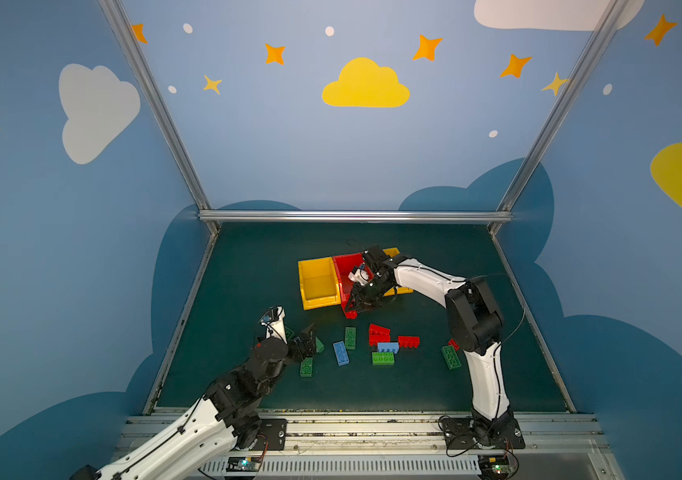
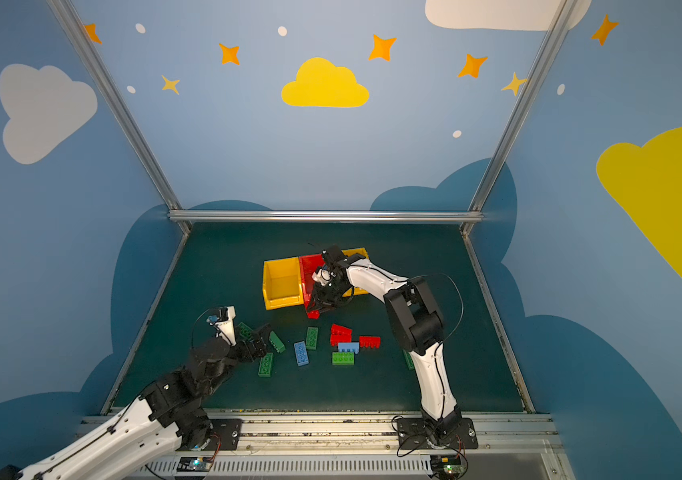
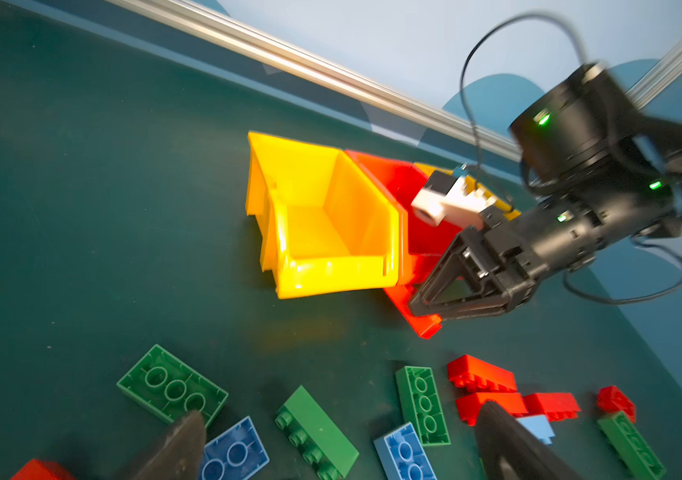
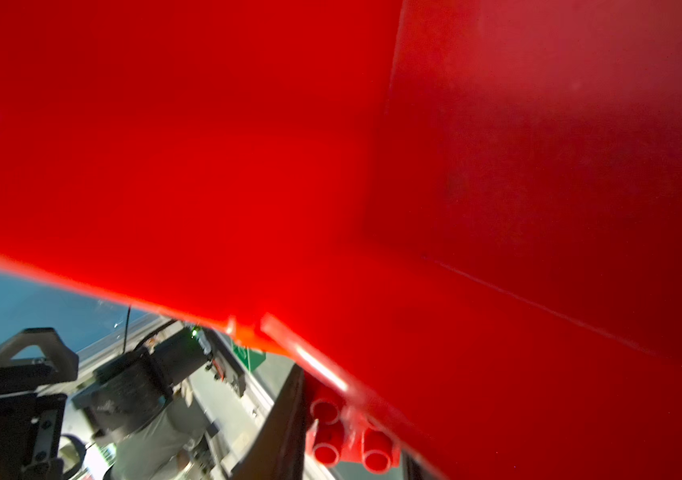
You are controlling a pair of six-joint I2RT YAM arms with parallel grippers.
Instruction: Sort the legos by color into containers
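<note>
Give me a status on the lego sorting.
Done: nothing that shows; the left yellow bin looks empty and the red bin is partly hidden. In hand: the right gripper is shut on a red brick at that bin's front edge, and the left gripper hangs open over green bricks. Left: about a dozen loose bricks on the mat.

Blue walls painted with white and yellow clouds and orange stars enclose a dark green tabletop, edged at the far side by a silver rail.
</note>
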